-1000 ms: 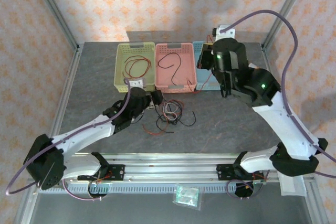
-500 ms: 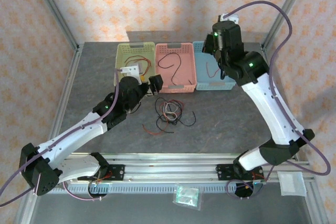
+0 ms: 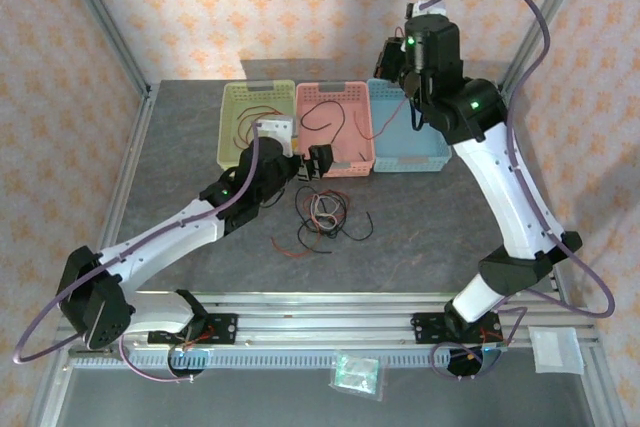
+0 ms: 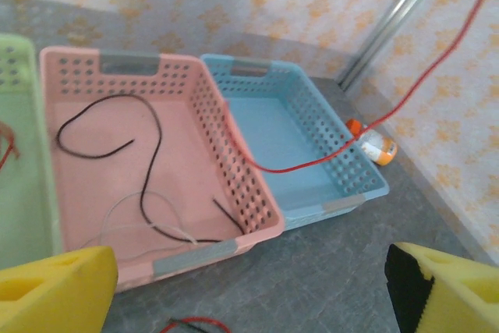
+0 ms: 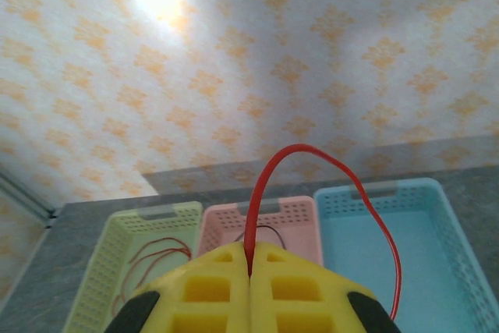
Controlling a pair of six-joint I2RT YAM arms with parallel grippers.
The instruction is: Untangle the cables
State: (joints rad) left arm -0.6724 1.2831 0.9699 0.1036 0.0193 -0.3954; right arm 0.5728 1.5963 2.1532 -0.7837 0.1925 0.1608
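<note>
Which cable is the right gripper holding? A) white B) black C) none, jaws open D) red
D: in the right wrist view the right gripper is shut on a red cable that arcs up and drops toward the blue basket.

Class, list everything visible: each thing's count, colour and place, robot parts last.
green basket: one, left of row.
red cables: several, inside green basket.
pink basket: one, middle.
black cable: one, inside pink basket.
blue basket: one, right.
cable tangle: one, red, black, white, on table before baskets.
held red cable: one, hanging over blue basket.
small object: one, orange-white, beyond blue basket.
left gripper: open, yellow, near pink basket.
right gripper: yellow, shut on held red cable.
</note>
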